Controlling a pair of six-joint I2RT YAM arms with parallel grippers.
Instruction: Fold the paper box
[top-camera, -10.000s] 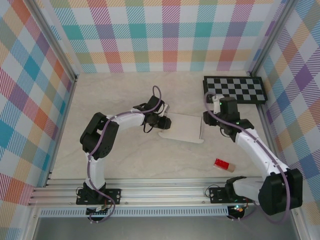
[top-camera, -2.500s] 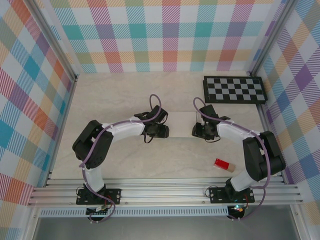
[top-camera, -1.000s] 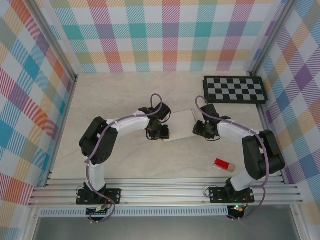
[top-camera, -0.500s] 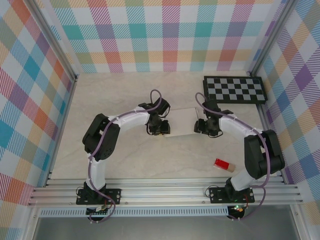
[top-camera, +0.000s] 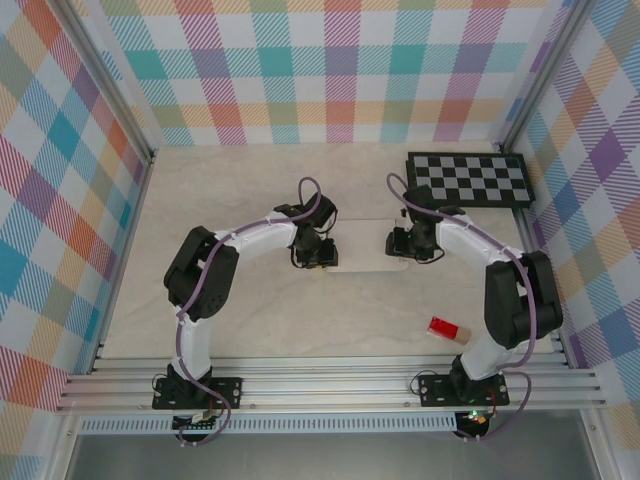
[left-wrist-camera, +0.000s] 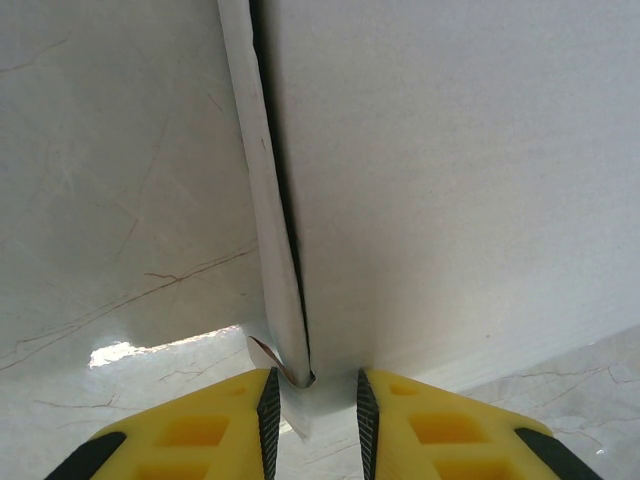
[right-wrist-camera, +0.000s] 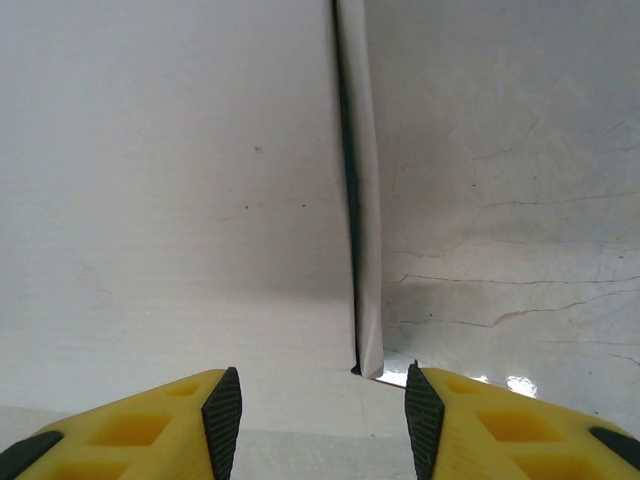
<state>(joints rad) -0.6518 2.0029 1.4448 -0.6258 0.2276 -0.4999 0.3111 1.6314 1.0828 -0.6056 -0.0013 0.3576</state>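
Squaring the paper box (left-wrist-camera: 450, 180): with left gripper (left-wrist-camera: 312, 405) narrow astride the corner (hold unclear) and right gripper (right-wrist-camera: 322, 405) wide before the seam, press evenly.

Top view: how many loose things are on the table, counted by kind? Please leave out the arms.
paper box: 1
checkerboard: 1
red block: 1
Total: 3

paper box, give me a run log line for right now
paper box: white, between hands | left hand: part open astride corner | right hand: open at edge
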